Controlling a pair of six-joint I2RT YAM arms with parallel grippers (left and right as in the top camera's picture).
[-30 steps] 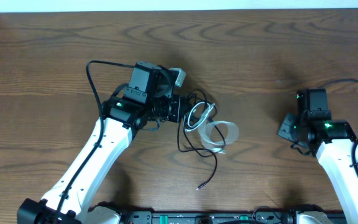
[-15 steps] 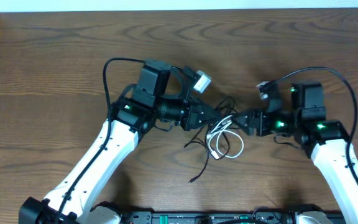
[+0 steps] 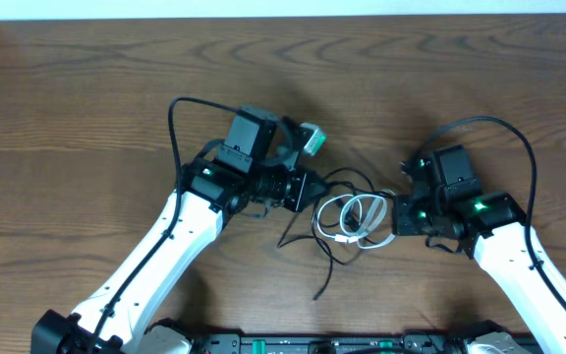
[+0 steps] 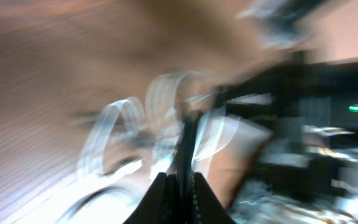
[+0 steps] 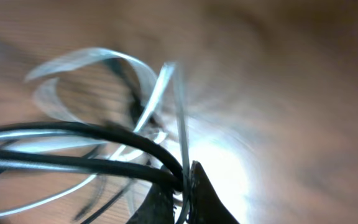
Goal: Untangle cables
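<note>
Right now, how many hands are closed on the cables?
2. The left hand grips the cables at the left edge of the bundle; the right hand grips them at the right edge. Neither is hidden.

Cables [image 3: 350,218] held above table [image 3: 86,108], apparently between left gripper [image 3: 312,193] and right gripper [image 3: 393,212].

The white cable [image 3: 359,214] is wound in a few loose oval loops and hangs over the middle of the table [image 3: 86,79], a little toward the front edge. The black cables [image 3: 326,281], thin and dark, pass through and around these loops, so all of them are tangled together. One black end trails out of the tangle toward the front edge, loose and slightly curved.
</note>
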